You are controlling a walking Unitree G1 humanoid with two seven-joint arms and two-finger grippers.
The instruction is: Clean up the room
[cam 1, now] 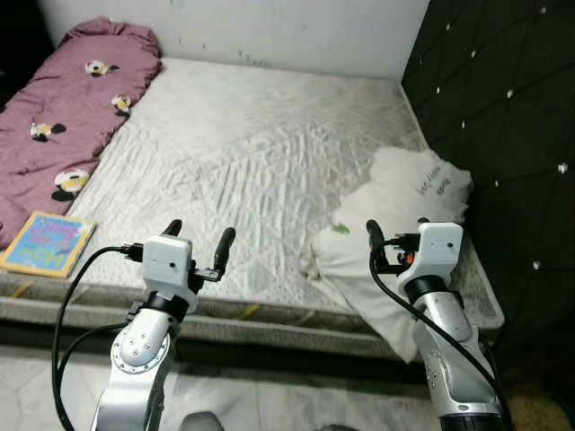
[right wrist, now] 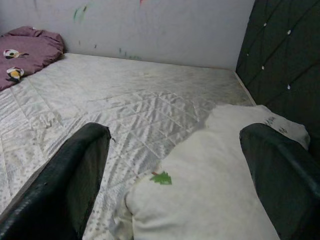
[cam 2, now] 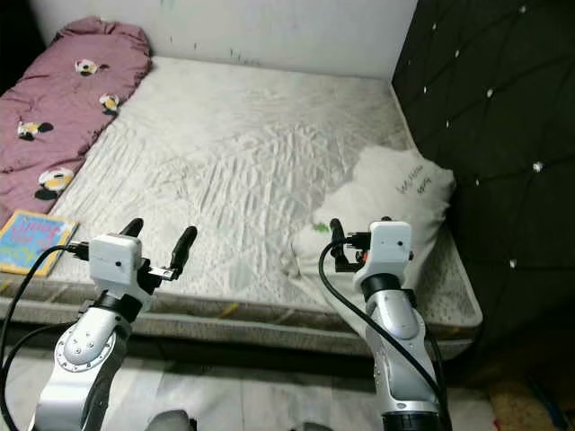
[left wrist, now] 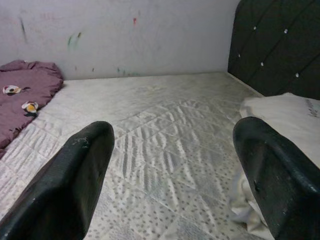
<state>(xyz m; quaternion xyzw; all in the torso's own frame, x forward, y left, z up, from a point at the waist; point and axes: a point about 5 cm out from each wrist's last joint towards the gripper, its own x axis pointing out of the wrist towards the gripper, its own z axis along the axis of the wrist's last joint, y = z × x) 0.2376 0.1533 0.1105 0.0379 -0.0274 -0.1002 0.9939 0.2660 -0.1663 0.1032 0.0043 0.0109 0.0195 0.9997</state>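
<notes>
White pillow (cam 1: pixel 395 224) beside black headboard (cam 1: pixel 503 135), book (cam 1: pixel 45 242) near mattress edge, both grippers' fingers wide

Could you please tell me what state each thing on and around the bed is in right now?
Left gripper: open, empty, raised over the mattress's near edge.
Right gripper: open, empty, poised before the white pillow.
White pillow: crumpled, beside the headboard.
Purple blanket: laid along the mattress's left side.
Book: closed, flat on the near left corner.
Mattress: bare, no sheet.

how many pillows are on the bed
1. One white pillow with a small green mark lies at the near right corner, by the black headboard.
</notes>
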